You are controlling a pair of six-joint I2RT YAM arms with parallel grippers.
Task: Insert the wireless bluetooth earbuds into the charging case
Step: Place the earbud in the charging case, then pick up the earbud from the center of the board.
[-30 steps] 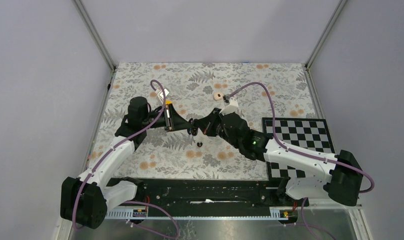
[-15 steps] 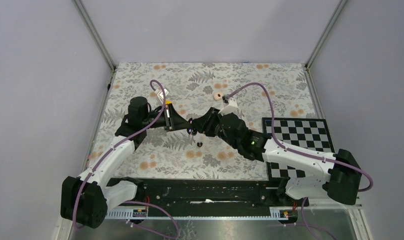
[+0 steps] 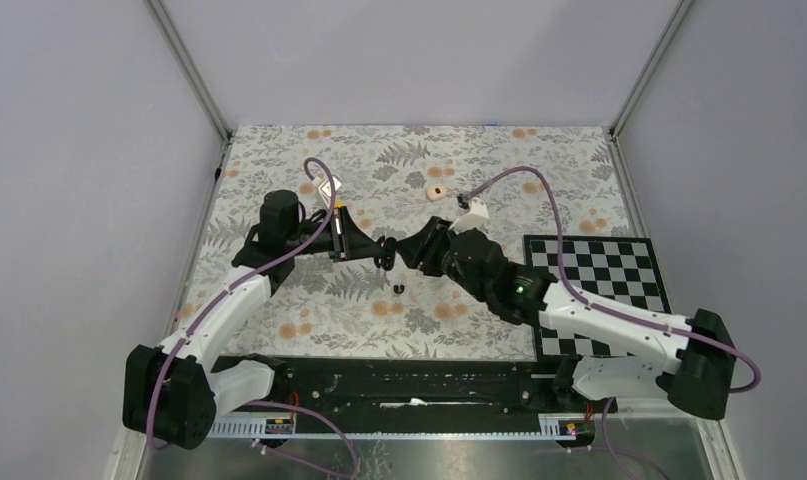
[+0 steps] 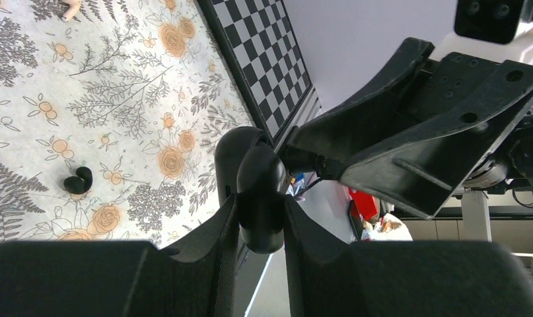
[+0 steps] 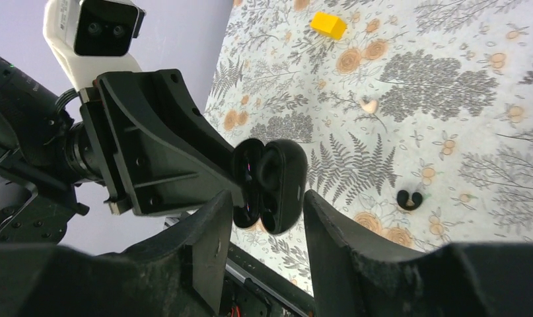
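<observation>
The charging case [image 4: 260, 198] is a glossy black pebble held above the table, pinched between the fingers of my left gripper [image 4: 260, 212], which is shut on it. In the right wrist view the case [image 5: 271, 185] has its lid swung open. My right gripper [image 5: 267, 214] is open; its fingers stand apart on either side of the case without touching it. From the top, both grippers meet at the case [image 3: 383, 247]. The earbuds [image 3: 399, 288] lie together on the floral cloth below, a small black pair [image 5: 409, 199], also in the left wrist view [image 4: 77, 181].
A peach disc [image 3: 436, 193] lies farther back. A yellow block [image 5: 328, 25] and a small pale piece [image 5: 368, 104] rest on the cloth behind the left arm. The checkerboard mat [image 3: 599, 270] covers the table's right side.
My right gripper has gone from shut to open beside the case, and its wrist has shifted slightly to the right. The left gripper keeps its hold on the case.
</observation>
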